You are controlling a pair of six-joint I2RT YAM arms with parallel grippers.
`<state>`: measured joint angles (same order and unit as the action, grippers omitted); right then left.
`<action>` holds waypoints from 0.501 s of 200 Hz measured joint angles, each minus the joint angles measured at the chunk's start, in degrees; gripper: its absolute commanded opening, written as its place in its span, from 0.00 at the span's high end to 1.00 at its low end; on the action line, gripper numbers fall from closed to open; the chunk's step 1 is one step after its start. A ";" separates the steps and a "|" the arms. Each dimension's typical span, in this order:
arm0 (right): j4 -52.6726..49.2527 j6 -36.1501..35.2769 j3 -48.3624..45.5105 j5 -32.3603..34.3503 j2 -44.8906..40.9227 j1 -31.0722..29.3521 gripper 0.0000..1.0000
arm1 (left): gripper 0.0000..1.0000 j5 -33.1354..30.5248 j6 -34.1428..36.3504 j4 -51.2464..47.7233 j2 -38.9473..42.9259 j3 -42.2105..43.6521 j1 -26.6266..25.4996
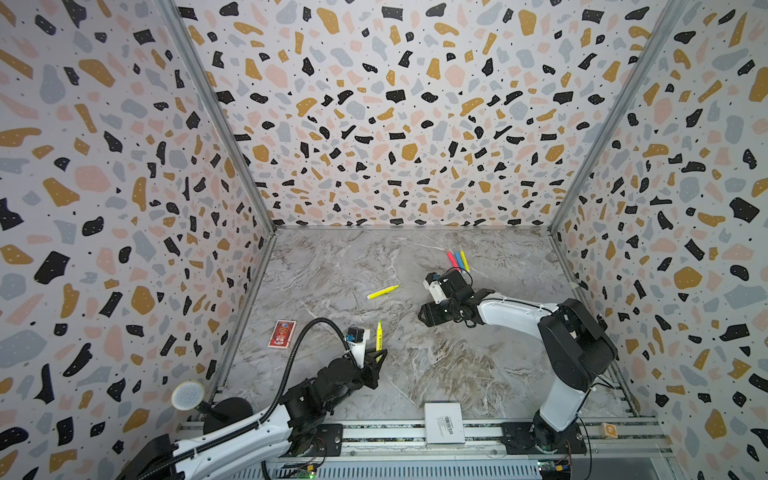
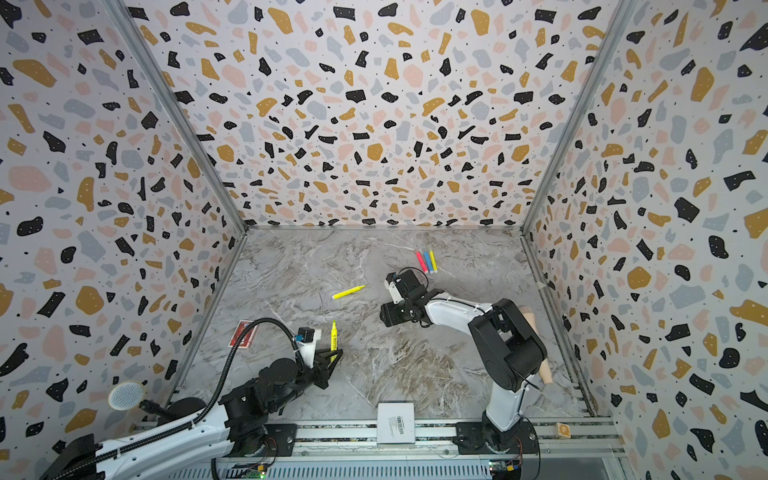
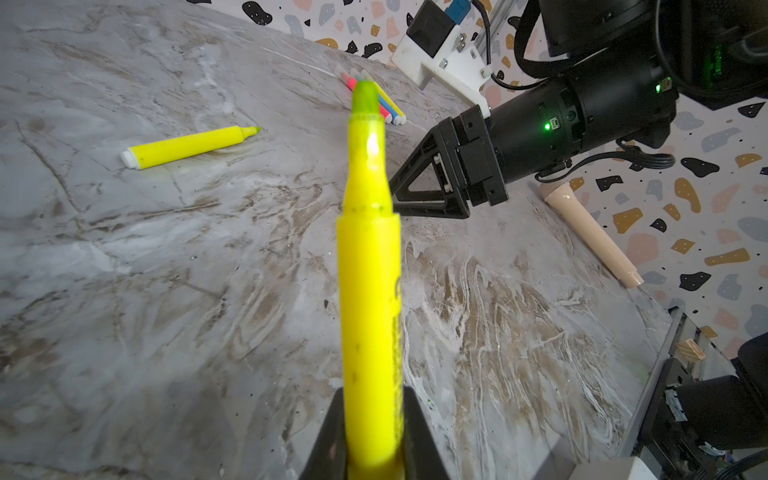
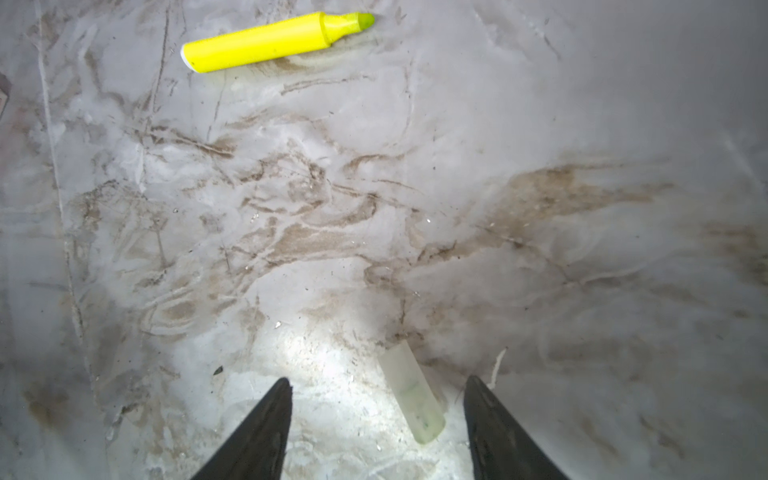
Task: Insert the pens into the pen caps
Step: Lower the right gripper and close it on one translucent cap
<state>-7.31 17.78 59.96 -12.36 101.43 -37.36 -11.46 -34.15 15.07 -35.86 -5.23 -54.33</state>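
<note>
My left gripper (image 3: 372, 436) is shut on a yellow pen (image 3: 370, 270), uncapped, its tip pointing away from the wrist; in both top views it is held above the table's front left (image 1: 379, 334) (image 2: 333, 334). My right gripper (image 4: 378, 386) is open and low over the table centre (image 1: 426, 316). A clear pen cap (image 4: 411, 399) lies flat between its fingers, touching neither. A second uncapped yellow pen (image 1: 382, 291) (image 4: 274, 41) lies on the table between the arms. Pink, blue and yellow pens (image 1: 457, 260) (image 3: 386, 104) lie side by side at the back right.
A red card box (image 1: 282, 333) lies at the left wall. A white box (image 1: 444, 423) sits on the front rail, a microphone (image 1: 188, 395) at the front left. A beige handle (image 3: 590, 232) lies along the right wall. A small wooden block (image 1: 608, 430) is on the rail.
</note>
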 measured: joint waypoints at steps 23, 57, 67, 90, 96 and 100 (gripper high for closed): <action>0.42 0.07 -0.68 -0.33 0.00 -0.17 0.34 | 1.00 -0.02 0.00 0.04 -0.57 0.00 0.00; 1.01 0.39 -2.21 -0.87 0.00 -0.87 0.34 | 1.00 -0.02 0.00 0.17 -1.14 0.00 -0.02; 1.36 0.61 -2.84 -0.96 0.00 -1.20 0.34 | 1.00 -0.02 0.00 0.20 -1.14 0.00 0.00; 1.51 1.27 -3.82 -1.16 0.00 -2.14 0.34 | 1.00 -0.02 0.00 0.26 -1.14 -0.02 0.00; 1.55 1.40 -3.91 -1.18 0.00 -2.40 0.34 | 1.00 -0.02 0.00 0.26 -1.14 0.00 0.00; 1.57 1.46 -3.98 -1.25 0.00 -2.60 0.34 | 1.00 -0.02 0.00 0.26 -1.14 0.00 0.00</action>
<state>-5.74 19.25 55.99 -13.61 101.43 -39.97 -11.49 -34.15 15.33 -36.99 -5.23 -54.33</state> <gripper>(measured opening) 0.660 0.148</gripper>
